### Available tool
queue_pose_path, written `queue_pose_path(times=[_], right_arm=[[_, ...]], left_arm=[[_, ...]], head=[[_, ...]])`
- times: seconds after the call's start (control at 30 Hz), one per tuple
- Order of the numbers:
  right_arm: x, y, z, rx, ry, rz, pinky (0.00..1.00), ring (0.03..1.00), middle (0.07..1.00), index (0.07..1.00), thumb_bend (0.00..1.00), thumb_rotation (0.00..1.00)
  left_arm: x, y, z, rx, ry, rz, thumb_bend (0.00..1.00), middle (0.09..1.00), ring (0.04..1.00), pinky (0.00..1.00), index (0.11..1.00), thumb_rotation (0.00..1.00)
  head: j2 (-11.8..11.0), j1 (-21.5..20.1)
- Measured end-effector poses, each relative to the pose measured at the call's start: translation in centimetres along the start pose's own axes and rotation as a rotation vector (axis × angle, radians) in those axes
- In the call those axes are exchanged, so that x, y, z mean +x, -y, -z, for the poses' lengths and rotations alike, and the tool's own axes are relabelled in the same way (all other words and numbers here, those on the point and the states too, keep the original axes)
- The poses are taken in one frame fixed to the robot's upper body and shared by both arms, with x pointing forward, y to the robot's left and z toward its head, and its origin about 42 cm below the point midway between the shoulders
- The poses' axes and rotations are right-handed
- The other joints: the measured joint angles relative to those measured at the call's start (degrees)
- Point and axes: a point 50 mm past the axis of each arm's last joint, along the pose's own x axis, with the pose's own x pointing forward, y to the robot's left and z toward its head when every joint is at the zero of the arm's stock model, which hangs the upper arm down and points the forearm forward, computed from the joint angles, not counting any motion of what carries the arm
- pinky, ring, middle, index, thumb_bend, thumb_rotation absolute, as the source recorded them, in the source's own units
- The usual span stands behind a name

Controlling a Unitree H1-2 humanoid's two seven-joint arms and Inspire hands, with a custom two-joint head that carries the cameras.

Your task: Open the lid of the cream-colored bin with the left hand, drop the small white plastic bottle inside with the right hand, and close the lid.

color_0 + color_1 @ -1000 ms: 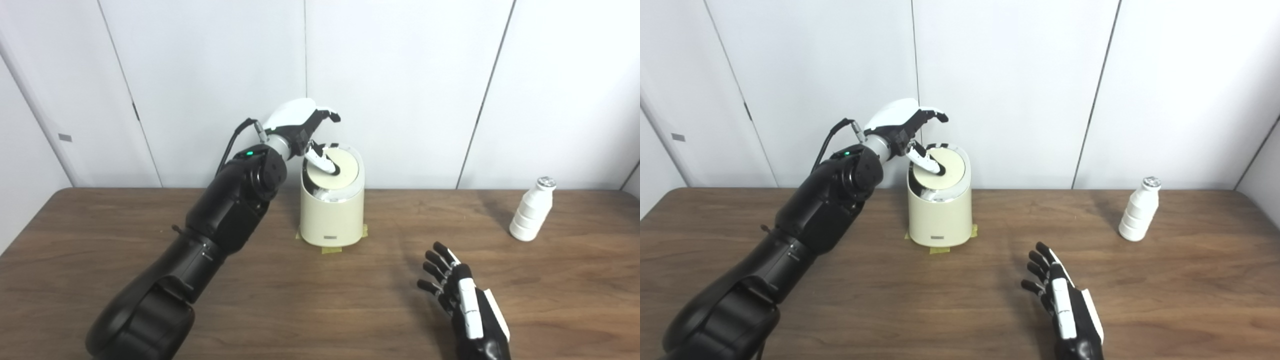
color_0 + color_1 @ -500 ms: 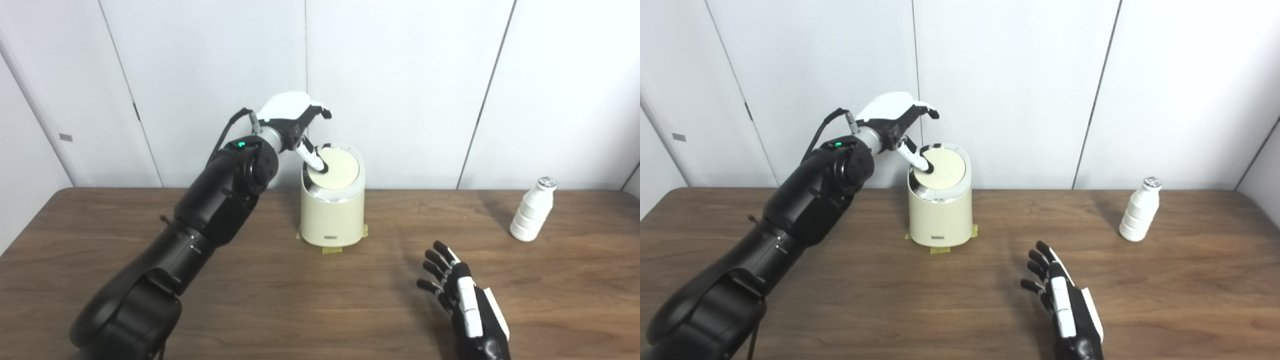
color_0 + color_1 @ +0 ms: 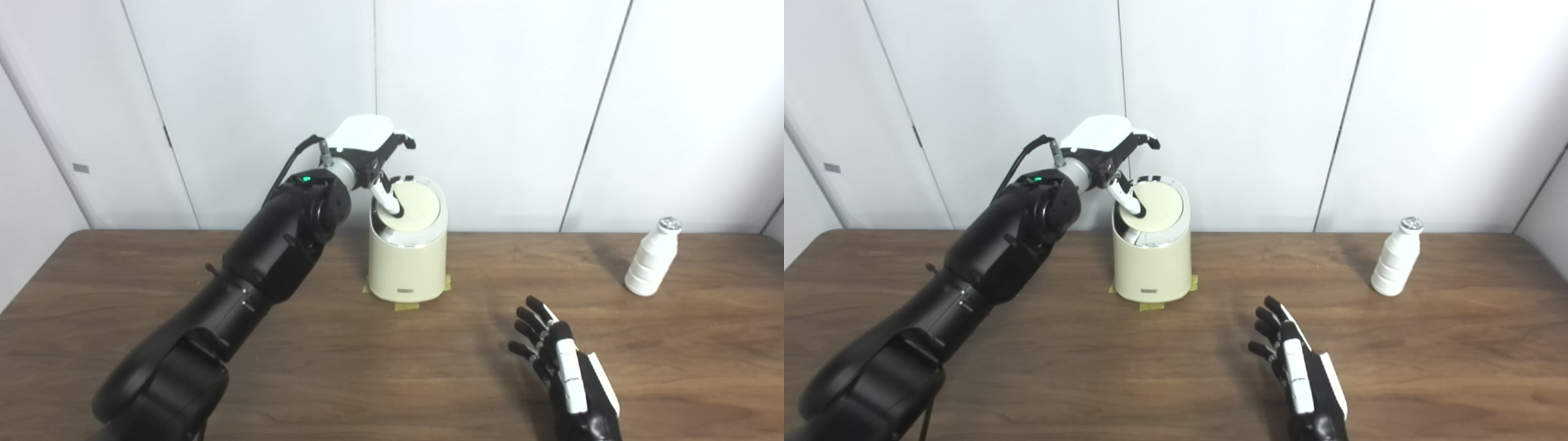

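The cream-colored bin (image 3: 407, 263) stands on the table near the back wall, held by tape at its base. Its round lid (image 3: 419, 208) is still closed, lying flush in the chrome rim, with a dark reflection at the near left. My left hand (image 3: 367, 147) hovers over the bin's left rim with fingers spread, and its thumb tip presses on the lid's left part. The small white plastic bottle (image 3: 651, 257) stands upright at the far right. My right hand (image 3: 566, 367) is open and empty, low over the table near the front, well left of the bottle.
The wooden table (image 3: 343, 367) runs the full width of the view. White wall panels (image 3: 490, 92) stand right behind the bin. Yellow tape (image 3: 405, 305) marks the bin's spot.
The left hand pulled back to the left, then came a little right again, its thumb staying on the lid. The right hand shifted slightly forward and left.
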Motion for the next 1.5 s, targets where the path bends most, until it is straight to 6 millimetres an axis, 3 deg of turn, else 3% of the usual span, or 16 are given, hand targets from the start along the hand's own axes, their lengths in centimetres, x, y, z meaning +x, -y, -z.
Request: queue_pose_path(times=[0.13, 0.23, 0.63, 1.03, 1.13, 1.3, 1.37, 1.5], right_arm=[[0.0, 0.0, -0.2, 0.0, 0.002, 0.0, 0.79, 0.896, 0.901, 0.91, 0.52, 0.98], [0.0, 0.0, -0.2, 0.001, -0.001, -0.001, 0.8, 0.903, 0.904, 0.914, 0.53, 0.97], [0.0, -0.3, -0.2, 0.003, -0.001, -0.006, 0.79, 0.899, 0.9, 0.911, 0.54, 0.97], [0.1, -0.4, -0.3, -0.003, 0.003, 0.001, 0.78, 0.892, 0.897, 0.909, 0.53, 0.97], [0.2, -0.4, -0.3, -0.003, 0.001, 0.001, 0.79, 0.896, 0.899, 0.909, 0.52, 0.97], [0.3, -0.4, -0.3, -0.001, -0.006, -0.001, 0.79, 0.902, 0.904, 0.912, 0.51, 0.97], [0.5, -0.5, -0.4, 0.003, -0.002, -0.004, 0.79, 0.904, 0.906, 0.913, 0.51, 0.96], [0.5, -0.3, -0.4, -0.002, -0.002, -0.007, 0.8, 0.906, 0.907, 0.911, 0.52, 0.97]], left_arm=[[0.1, 0.2, -0.2, 0.02, 0.004, -0.004, 0.92, 0.911, 0.9, 0.77, 0.866, 0.16], [0.3, 0.5, -0.7, 0.053, 0.019, -0.019, 0.92, 0.872, 0.852, 0.73, 0.856, 0.13], [0.6, 1.3, -3.4, 0.201, 0.103, -0.022, 0.95, 0.88, 0.87, 0.79, 0.867, 0.1], [0.5, 1.1, -3.4, 0.217, 0.104, -0.014, 0.91, 0.885, 0.877, 0.79, 0.876, 0.13], [0.5, 0.4, -2.5, 0.116, 0.071, 0.014, 0.86, 0.89, 0.87, 0.75, 0.866, 0.25], [-0.1, 0.2, -0.9, -0.111, 0.024, 0.089, 0.81, 0.887, 0.87, 0.78, 0.848, 0.33], [-0.3, 0.0, -0.5, -0.208, 0.015, 0.098, 0.76, 0.87, 0.826, 0.7, 0.851, 0.36], [-1.0, -2.3, 0.0, -0.363, 0.04, 0.043, 0.71, 0.826, 0.77, 0.63, 0.822, 0.39]], head=[[0.0, 0.0], [0.0, -0.1], [0.4, -0.6], [0.4, -0.7], [0.3, -0.5], [0.2, -0.4], [0.1, -0.3], [0.1, -0.1]])
